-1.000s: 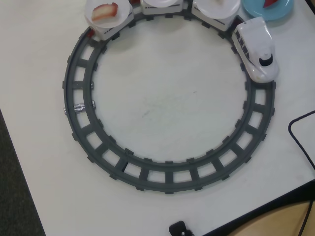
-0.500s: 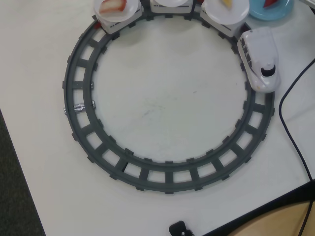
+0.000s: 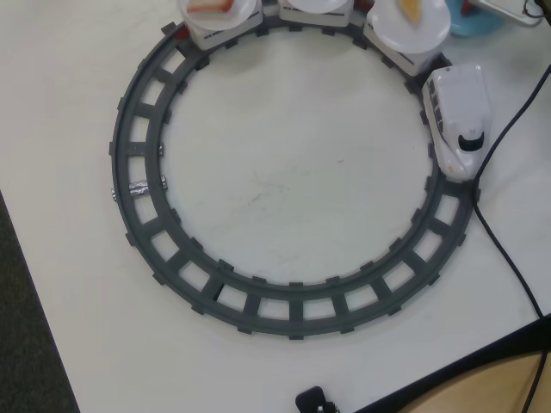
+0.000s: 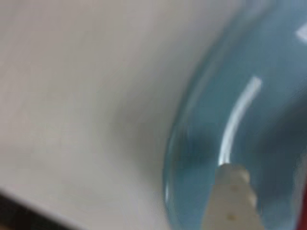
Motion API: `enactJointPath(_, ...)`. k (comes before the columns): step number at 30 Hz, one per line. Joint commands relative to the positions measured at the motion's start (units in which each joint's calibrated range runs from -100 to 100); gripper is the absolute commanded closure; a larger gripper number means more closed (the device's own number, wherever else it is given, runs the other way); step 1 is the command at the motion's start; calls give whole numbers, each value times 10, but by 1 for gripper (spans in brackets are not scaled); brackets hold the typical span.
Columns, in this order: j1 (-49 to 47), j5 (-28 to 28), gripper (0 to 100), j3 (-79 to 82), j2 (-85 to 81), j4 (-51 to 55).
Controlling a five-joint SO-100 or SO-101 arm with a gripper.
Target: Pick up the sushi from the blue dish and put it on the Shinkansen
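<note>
The blue dish [image 4: 259,62] fills the right of the blurred wrist view; only its edge shows in the overhead view [image 3: 479,22], at the top right. My gripper [image 4: 266,187] hangs just over the dish; one white finger [image 4: 232,196] shows, and a red-and-pale blur [image 4: 302,206] sits at the right edge. I cannot tell how the jaws stand. The white Shinkansen [image 3: 458,119] stands on the right of the track, its cars carrying white plates [image 3: 411,27]. One plate holds a yellow sushi [image 3: 411,9], another a red-and-white sushi [image 3: 209,5].
The dark grey circular track [image 3: 146,172] rings the middle of the white table. A black cable [image 3: 508,249] runs down the right side past the train. The table's edge runs along the left and the bottom right, with a small black object [image 3: 315,401] at the bottom.
</note>
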Motion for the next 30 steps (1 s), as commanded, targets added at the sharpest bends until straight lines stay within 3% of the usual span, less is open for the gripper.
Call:
enactJointPath(1, -2, -2, 70, -31, 3, -4)
enactJointPath(7, 4, -24, 100, -35, 1, -4)
enactJointPath(14, 23, -27, 97, -42, -69, 13)
enactJointPath(20, 36, -44, 97, -36, -224, 75)
enactJointPath(30, -33, -42, 97, 186, -524, 34)
